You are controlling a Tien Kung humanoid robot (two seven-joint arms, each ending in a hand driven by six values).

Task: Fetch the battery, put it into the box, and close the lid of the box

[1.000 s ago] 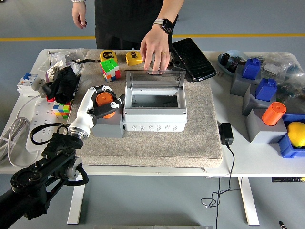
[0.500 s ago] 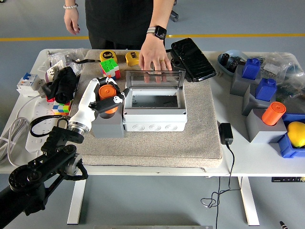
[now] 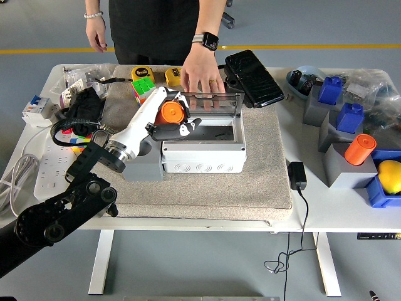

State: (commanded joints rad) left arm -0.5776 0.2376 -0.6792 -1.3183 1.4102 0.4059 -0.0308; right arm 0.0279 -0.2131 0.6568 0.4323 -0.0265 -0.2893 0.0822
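The robot's left hand [image 3: 170,119] holds the orange battery [image 3: 170,113] with fingers curled around it, above the left edge of the open grey box [image 3: 203,150], while a person's hand [image 3: 202,72] steadies the raised lid [image 3: 207,101].

The robot's black left arm [image 3: 56,216] runs off the lower left corner, and its white left hand [image 3: 170,119] covers most of the orange cylindrical battery [image 3: 169,113], so only the top and one side show. The person [image 3: 156,28] at the far side is cut off below the chest by the top edge. The open grey plastic box [image 3: 203,147] has a floor partly hidden behind its front wall and the hand, possibly bare.
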